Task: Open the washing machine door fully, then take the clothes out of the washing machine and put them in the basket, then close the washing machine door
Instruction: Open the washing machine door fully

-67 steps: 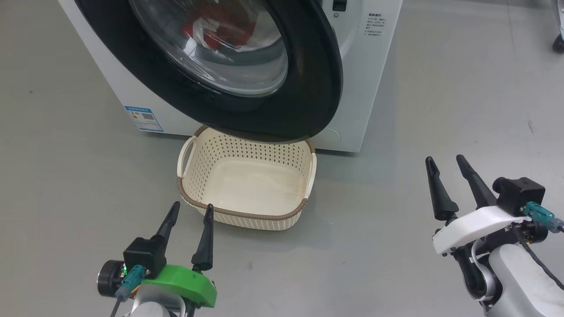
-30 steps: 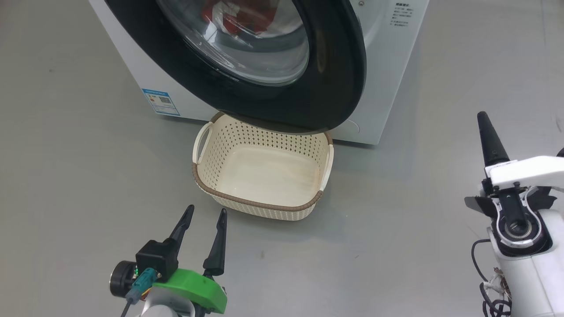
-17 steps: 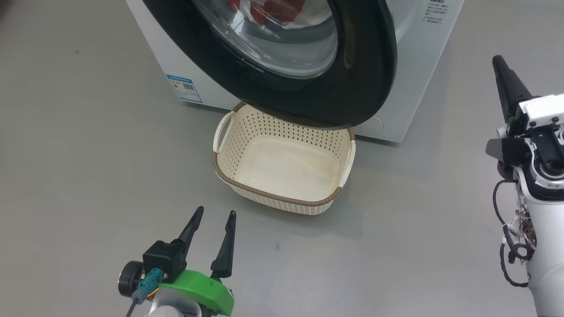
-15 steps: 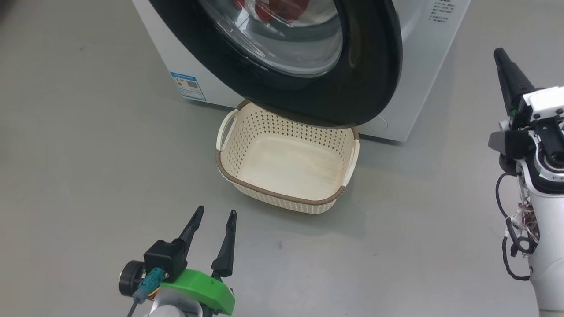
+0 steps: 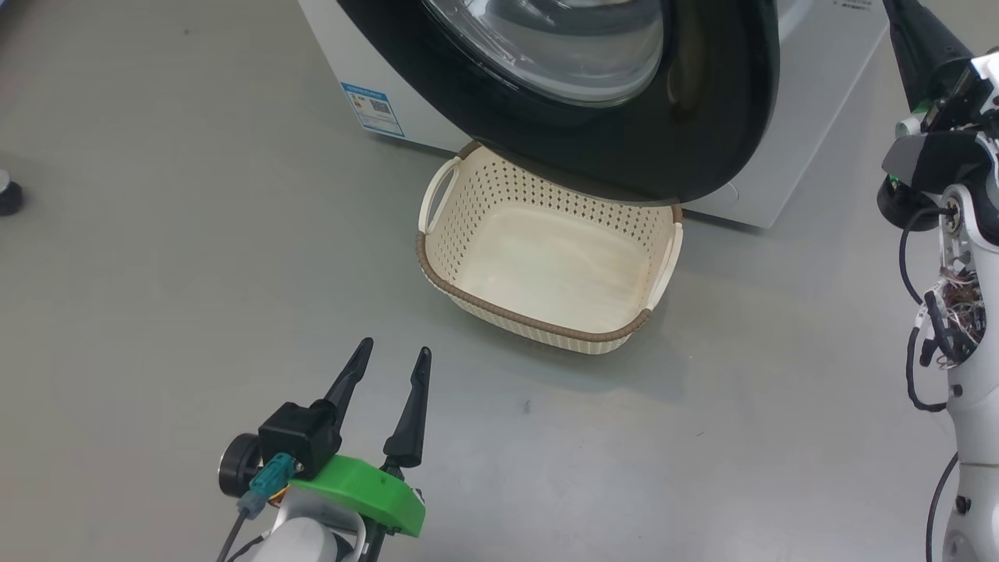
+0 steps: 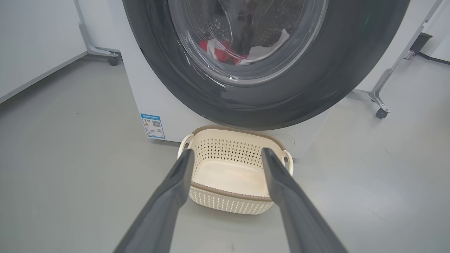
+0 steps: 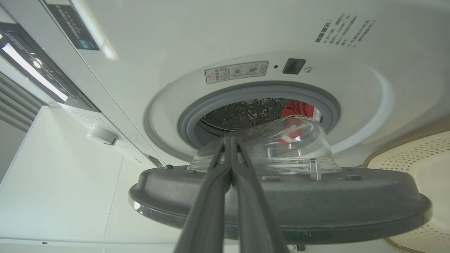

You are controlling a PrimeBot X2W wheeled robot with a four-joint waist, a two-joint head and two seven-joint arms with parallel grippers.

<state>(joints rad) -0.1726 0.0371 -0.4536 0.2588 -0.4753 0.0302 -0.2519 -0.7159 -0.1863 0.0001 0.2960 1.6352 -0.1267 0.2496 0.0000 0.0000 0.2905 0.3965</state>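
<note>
The washing machine [image 5: 812,117] stands at the top of the head view. Its glossy black door [image 5: 687,133] hangs partly open over the far rim of the cream basket [image 5: 538,332], which holds nothing. Red and white clothes [image 6: 218,47] show through the door glass and in the drum mouth [image 7: 297,107]. My left gripper [image 5: 396,347] is open and holds nothing, in the air above the floor in front of the basket [image 6: 228,202]. My right gripper [image 7: 230,138] is shut, raised at the door's free edge, its tips at the glass bowl [image 7: 288,151] on the door's inner side.
Bare grey floor lies around the basket. A blue label [image 5: 373,109] marks the washer's lower left. A black castor [image 5: 8,195] sits at the far left. Wheeled frame legs [image 6: 381,109] stand right of the machine, another castor [image 6: 112,60] behind it on the left.
The camera has turned, shifting the washer and basket rightward and up. My right arm rose from the lower right to beside the door and its fingers closed. The left gripper stayed put.
</note>
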